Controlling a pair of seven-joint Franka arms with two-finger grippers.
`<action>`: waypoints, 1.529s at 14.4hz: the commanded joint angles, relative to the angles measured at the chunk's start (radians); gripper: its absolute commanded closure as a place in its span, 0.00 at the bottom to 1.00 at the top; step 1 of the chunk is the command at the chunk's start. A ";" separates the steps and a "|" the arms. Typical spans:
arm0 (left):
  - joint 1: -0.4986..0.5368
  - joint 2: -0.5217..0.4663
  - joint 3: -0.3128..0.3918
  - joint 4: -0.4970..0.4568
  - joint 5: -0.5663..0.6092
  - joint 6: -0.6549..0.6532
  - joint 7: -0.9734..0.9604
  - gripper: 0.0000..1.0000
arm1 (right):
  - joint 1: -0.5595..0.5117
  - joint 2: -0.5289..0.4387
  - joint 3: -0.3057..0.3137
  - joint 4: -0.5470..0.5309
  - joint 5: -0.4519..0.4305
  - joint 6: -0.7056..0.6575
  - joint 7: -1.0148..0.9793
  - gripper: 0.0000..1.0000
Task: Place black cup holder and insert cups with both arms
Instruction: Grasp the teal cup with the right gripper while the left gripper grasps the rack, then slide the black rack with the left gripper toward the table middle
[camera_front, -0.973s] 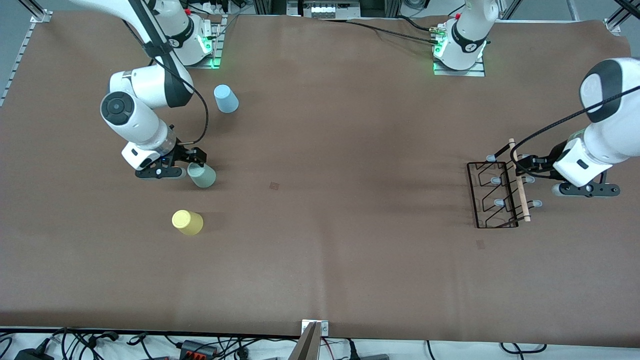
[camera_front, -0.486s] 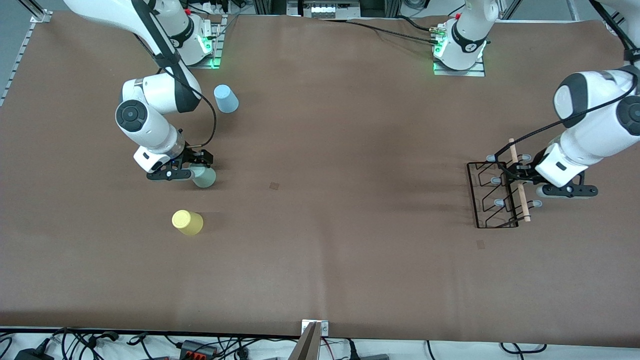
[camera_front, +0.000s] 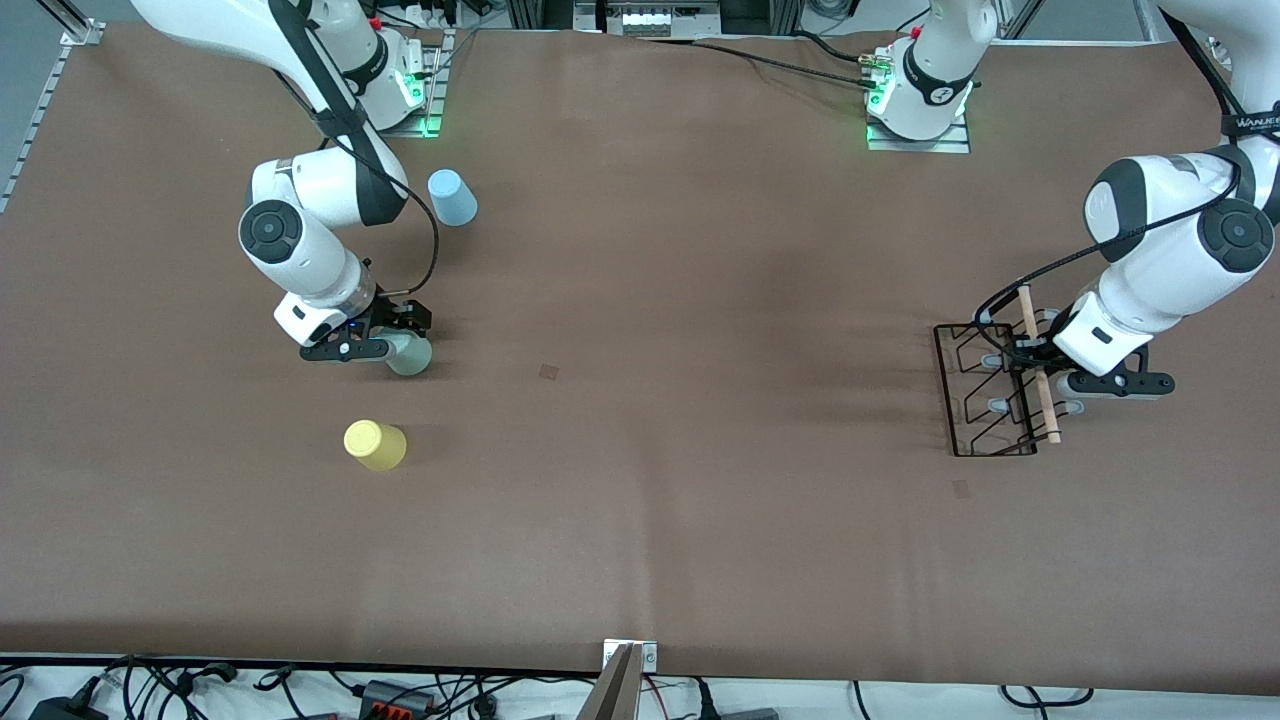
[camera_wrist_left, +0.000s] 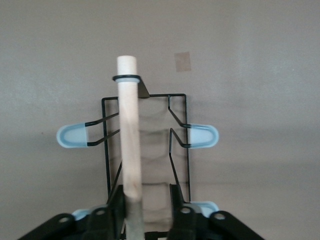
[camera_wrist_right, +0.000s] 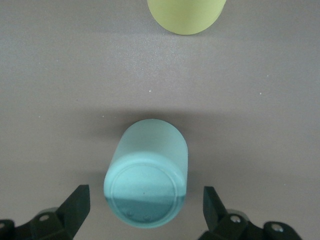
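Right wrist view: mint cup (camera_wrist_right: 146, 172) between open right claw (camera_wrist_right: 146, 212) fingers.

Two glossy white arms (camera_front: 300, 240) with black joint bands, trailing black cables, and black end effectors (camera_front: 375, 335).

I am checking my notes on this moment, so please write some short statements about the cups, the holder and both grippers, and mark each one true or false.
1. The right gripper is open around the mint green cup. True.
2. The yellow cup is already on the black cup holder. False: it stands on the table, nearer to the front camera than the mint green cup.
3. The left gripper has its fingers on either side of the holder's wooden rod. True.
4. The light blue cup lies beside the black cup holder. False: it is at the right arm's end of the table.
5. No cup hangs on any prong. True.
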 joint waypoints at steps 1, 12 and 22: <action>0.015 0.017 -0.005 0.007 0.016 0.015 -0.008 0.91 | 0.010 0.000 -0.006 -0.014 0.003 0.026 0.010 0.00; -0.020 -0.002 -0.057 0.274 0.016 -0.307 -0.015 0.99 | 0.010 -0.010 -0.006 -0.012 0.003 0.020 0.009 0.00; -0.372 0.124 -0.219 0.393 0.016 -0.335 -0.574 0.99 | 0.007 0.006 -0.008 -0.014 0.003 0.035 0.010 0.00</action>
